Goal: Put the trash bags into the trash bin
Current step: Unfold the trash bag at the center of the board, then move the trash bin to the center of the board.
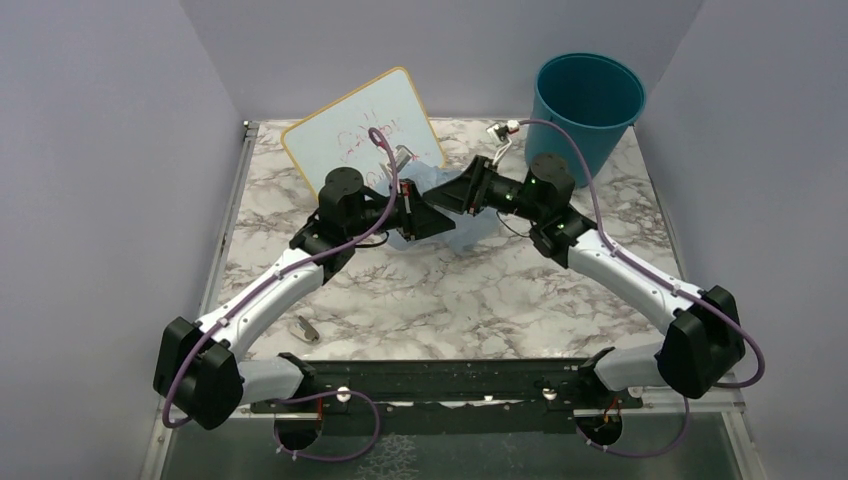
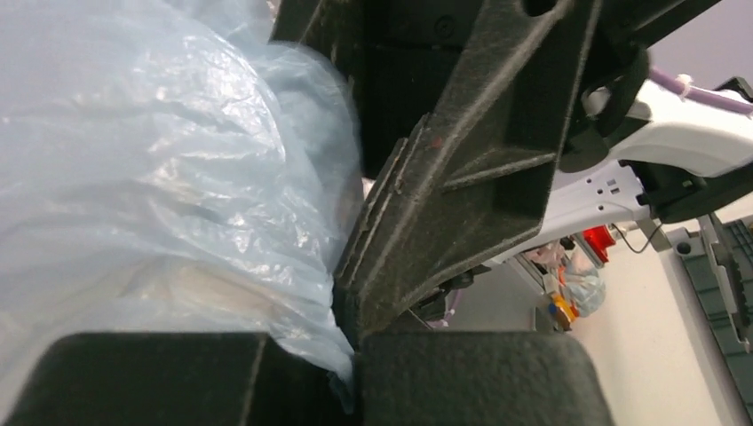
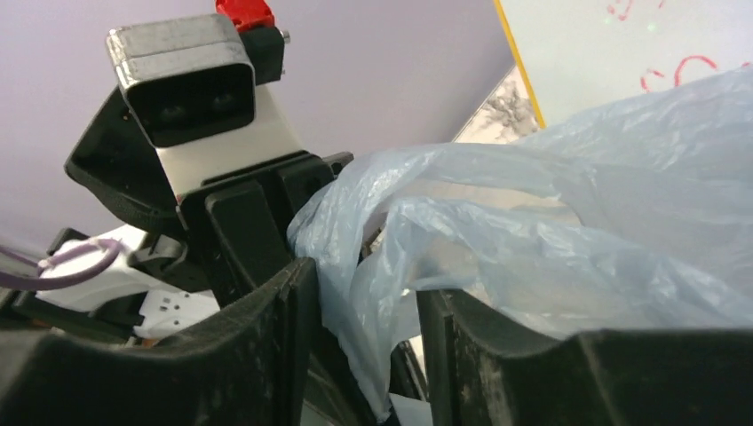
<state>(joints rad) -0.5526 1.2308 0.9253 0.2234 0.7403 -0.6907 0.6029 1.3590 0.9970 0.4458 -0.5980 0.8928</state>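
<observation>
The pale-blue trash bag [image 1: 476, 233] hangs bunched between my two grippers above the middle of the table. My left gripper [image 1: 424, 216] is shut on a fold of it; in the left wrist view the film [image 2: 160, 177] is pinched in the seam between the closed fingers [image 2: 355, 373]. My right gripper [image 1: 452, 194] faces the left one, almost touching it. Its fingers stand apart, and bag film [image 3: 577, 231] hangs loosely through the gap [image 3: 364, 355]. The teal trash bin [image 1: 585, 100] stands upright at the back right, behind the right arm.
A whiteboard [image 1: 350, 130] with red writing leans at the back, just behind the grippers. A small metal object [image 1: 307, 328] lies near the left arm. Purple walls close in on both sides.
</observation>
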